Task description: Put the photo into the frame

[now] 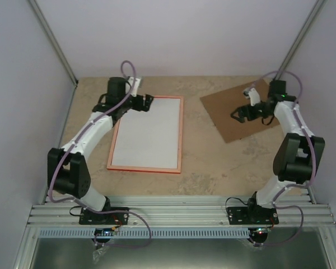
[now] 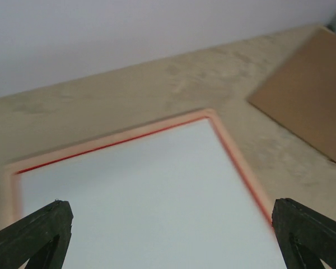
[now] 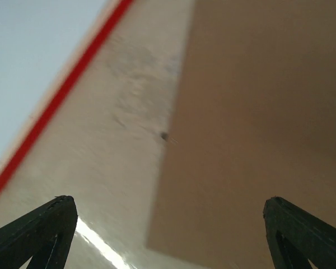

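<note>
Where it lies flat on the mottled beige, stone-patterned table (image 1: 213, 162), the frame (image 1: 145, 168) sits left of centre: a thin rectangular border, pale orange-pink on the upward face, with a bright red line along its inner edge in the left wrist view (image 2: 235, 154).

Item: photo (image 1: 148, 133). A plain white, matte rectangle that fills the frame's opening and lies flat inside the border; no printed side is visible.

Item: cardboard board (image 1: 227, 103). A brown, smooth, flat, straight-edged sheet, set askew at the far right of the table, well apart from the frame.

Item: left gripper (image 1: 147, 103). Black, positioned over the frame's far-left corner. Its two dark wedge-shaped fingers (image 2: 39, 235) stand wide apart with nothing between them, and the white sheet (image 2: 151, 196) lies beneath.

Item: right gripper (image 1: 235, 116). Black, positioned over the board's near-left part. Its fingers (image 3: 302, 230) are likewise spread and empty. The right wrist view shows the brown board surface (image 3: 252, 129), a strip of table and the frame's red edge (image 3: 61, 95) at the left; the tips do not touch the board.
</note>
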Action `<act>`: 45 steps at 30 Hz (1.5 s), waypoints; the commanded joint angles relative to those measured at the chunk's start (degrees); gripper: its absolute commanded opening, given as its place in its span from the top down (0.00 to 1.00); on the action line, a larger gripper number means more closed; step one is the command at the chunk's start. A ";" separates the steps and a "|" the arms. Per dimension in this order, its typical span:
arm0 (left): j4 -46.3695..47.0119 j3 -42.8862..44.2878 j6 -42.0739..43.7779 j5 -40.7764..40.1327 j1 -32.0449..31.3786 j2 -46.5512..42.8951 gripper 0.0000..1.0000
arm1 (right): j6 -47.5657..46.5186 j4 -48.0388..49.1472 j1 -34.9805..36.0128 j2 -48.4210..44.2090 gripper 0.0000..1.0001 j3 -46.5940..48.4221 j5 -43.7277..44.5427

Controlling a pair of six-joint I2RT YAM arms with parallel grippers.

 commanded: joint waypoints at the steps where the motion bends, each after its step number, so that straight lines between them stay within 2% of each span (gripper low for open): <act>1: 5.73 1.58 -3.48 9.14 -6.32 5.09 0.00 | -9.86 -1.43 -5.15 -5.13 0.08 -3.53 6.02; 3: 7.58 2.10 -5.67 9.50 -11.53 7.81 0.01 | -9.44 -0.12 -6.88 -5.06 0.09 -3.96 8.28; 6: 11.10 3.82 -4.07 4.88 -20.54 12.18 0.00 | -8.66 2.44 -9.58 -3.05 0.10 -3.59 12.68; 8: 12.96 5.40 -1.49 2.52 -25.90 15.22 0.01 | -7.13 2.99 -11.34 -0.39 0.10 -0.93 14.05; 10: 14.62 6.26 0.28 2.32 -27.81 18.05 0.01 | -4.95 2.21 -12.91 3.58 0.09 4.18 16.20; 16: 14.34 9.07 -0.35 3.83 -28.05 22.60 0.00 | 2.51 1.65 -17.03 16.45 0.03 19.68 13.48; 23: 11.12 7.72 3.26 0.99 -28.02 20.95 0.01 | 8.93 5.42 -17.01 30.34 0.02 34.40 8.08; 26: 10.71 6.41 3.88 -0.82 -27.96 20.30 0.00 | 9.65 7.38 -15.93 35.05 0.02 39.52 9.25; 31: 11.01 5.65 3.66 -3.42 -27.68 21.50 0.00 | 10.72 12.97 -13.31 38.41 0.02 40.94 10.88; 36: 8.42 10.61 2.09 -2.43 -26.31 25.33 0.01 | 9.29 12.59 -10.30 42.94 0.03 43.62 13.09; 45: 10.11 12.74 5.99 -2.07 -25.24 28.54 0.01 | 8.77 2.24 -5.38 45.13 0.14 36.71 12.89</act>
